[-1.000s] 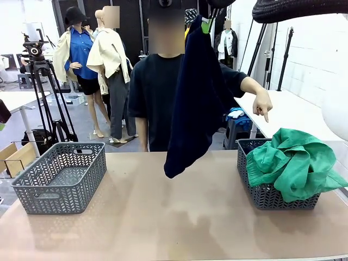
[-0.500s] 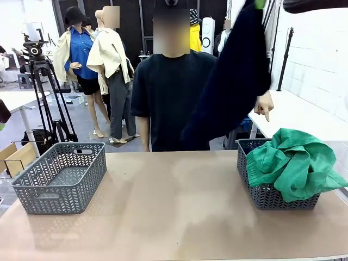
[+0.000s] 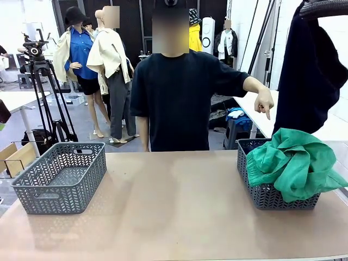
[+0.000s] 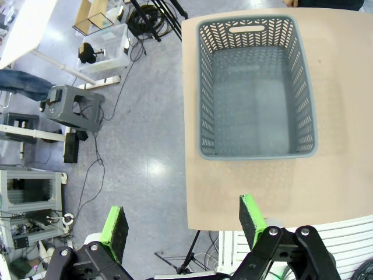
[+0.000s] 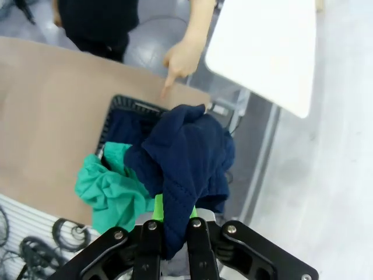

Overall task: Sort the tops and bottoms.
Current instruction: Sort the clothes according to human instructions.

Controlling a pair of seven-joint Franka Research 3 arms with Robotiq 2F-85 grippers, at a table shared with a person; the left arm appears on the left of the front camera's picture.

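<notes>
A navy garment (image 3: 310, 70) hangs at the upper right, above the right grey basket (image 3: 272, 197) that holds a green garment (image 3: 293, 163). My right gripper (image 5: 172, 224) is shut on the navy garment (image 5: 186, 157), which drapes down over the basket (image 5: 125, 105) and the green garment (image 5: 111, 186). The person's hand (image 3: 265, 106) points down at this basket. My left gripper (image 4: 183, 224) is open with nothing between its green pads (image 4: 115, 224). It hovers high over the table's edge beside the empty left basket (image 4: 253, 154), which in the front view sits at the table's left (image 3: 60, 176).
The tan table (image 3: 174, 212) stretches bare between the two baskets. The person stands at its far side in a black shirt. A white table (image 3: 293, 111) lies behind the right basket. A tripod (image 3: 41, 81) and floor clutter (image 4: 73, 108) are off the table's left edge.
My right gripper has carried the navy garment from the table's middle to the right, above the right basket. The person's pointing hand has stayed in place.
</notes>
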